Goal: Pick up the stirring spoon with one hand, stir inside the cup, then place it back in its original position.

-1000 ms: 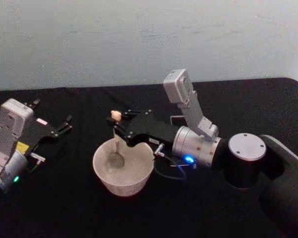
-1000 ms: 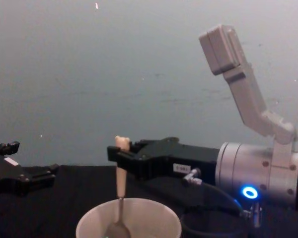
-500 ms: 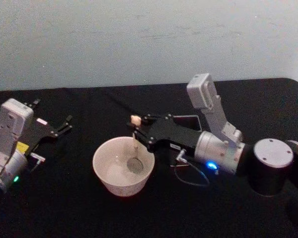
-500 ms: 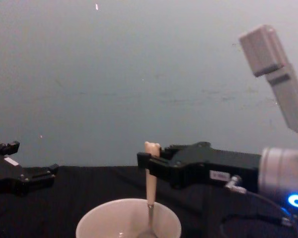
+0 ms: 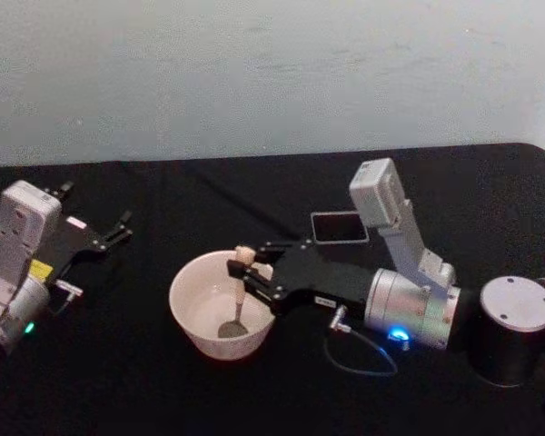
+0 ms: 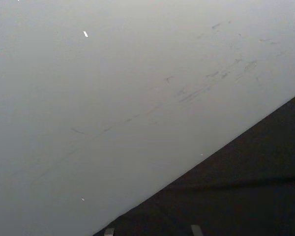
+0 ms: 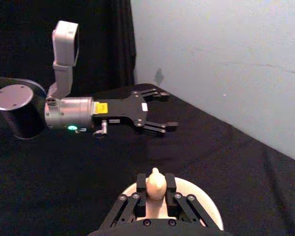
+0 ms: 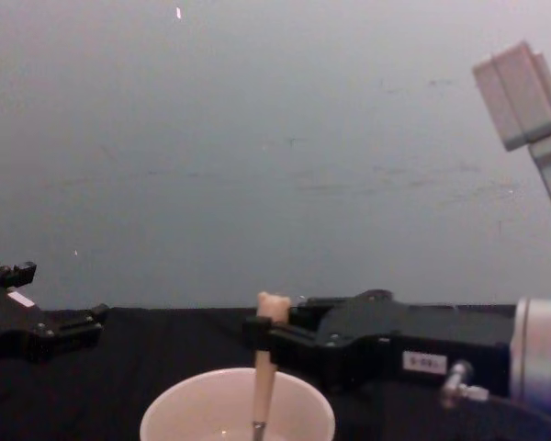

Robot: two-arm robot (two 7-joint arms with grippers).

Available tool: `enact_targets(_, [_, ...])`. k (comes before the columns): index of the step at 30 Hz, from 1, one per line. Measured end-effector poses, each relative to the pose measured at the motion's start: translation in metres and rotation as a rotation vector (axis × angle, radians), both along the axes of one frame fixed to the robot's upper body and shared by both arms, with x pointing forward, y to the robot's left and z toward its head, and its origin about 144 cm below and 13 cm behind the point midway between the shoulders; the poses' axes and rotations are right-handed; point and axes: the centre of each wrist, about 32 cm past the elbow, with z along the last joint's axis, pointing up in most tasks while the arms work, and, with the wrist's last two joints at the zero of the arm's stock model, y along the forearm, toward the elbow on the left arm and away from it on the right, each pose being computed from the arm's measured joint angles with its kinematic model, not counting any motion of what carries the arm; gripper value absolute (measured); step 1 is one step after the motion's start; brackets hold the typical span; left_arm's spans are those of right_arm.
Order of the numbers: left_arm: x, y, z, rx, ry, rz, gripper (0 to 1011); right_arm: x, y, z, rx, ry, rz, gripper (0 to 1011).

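Black cloth surface [image 5: 136, 372] under a pale wall [image 5: 254, 73], and all eyes on the cup [image 5: 195, 338]: wide, cream-white, lower ctr-left of the head view. Right gripper [image 5: 239, 271] comes in from the right of frame, arm low across the surface, tips over the cup's right-hand rim. Its fingers [image 7: 141, 184] are clamped on the stirring spoon [image 5: 240, 298], pinching the beige handle just below the bear head. Right wrist view has that head poking up btwn the two fingers. Spoon's near upright w/ a slight tilt, metal bowl down inside the cup, low on the right side; can't tell if it touches the bottom. Chest view, bottom ctr: handle drops from the grip past the rim into the cup. Left gripper [image 5: 95, 203] sits far left of the head view, well apart from the cup, fingers spread wide, holding nothing. Dark grey box [image 5: 339, 227] lies behind the right arm, ctr-right of the head view, apart from the cup.
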Motion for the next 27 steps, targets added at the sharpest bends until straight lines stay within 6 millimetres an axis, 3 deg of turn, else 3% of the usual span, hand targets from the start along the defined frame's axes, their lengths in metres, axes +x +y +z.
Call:
enact_targets(16, [0.0, 0.0, 0.0, 0.0, 0.0, 0.0, 1002, 0.021, 0.035, -0.004, -0.003, -0.007, -0.046, 218])
enact_targets(27, [0.0, 0.0, 0.0, 0.0, 0.0, 0.0, 1001, 0.039, 0.032, -0.006, -0.01, -0.01, -0.135, 218])
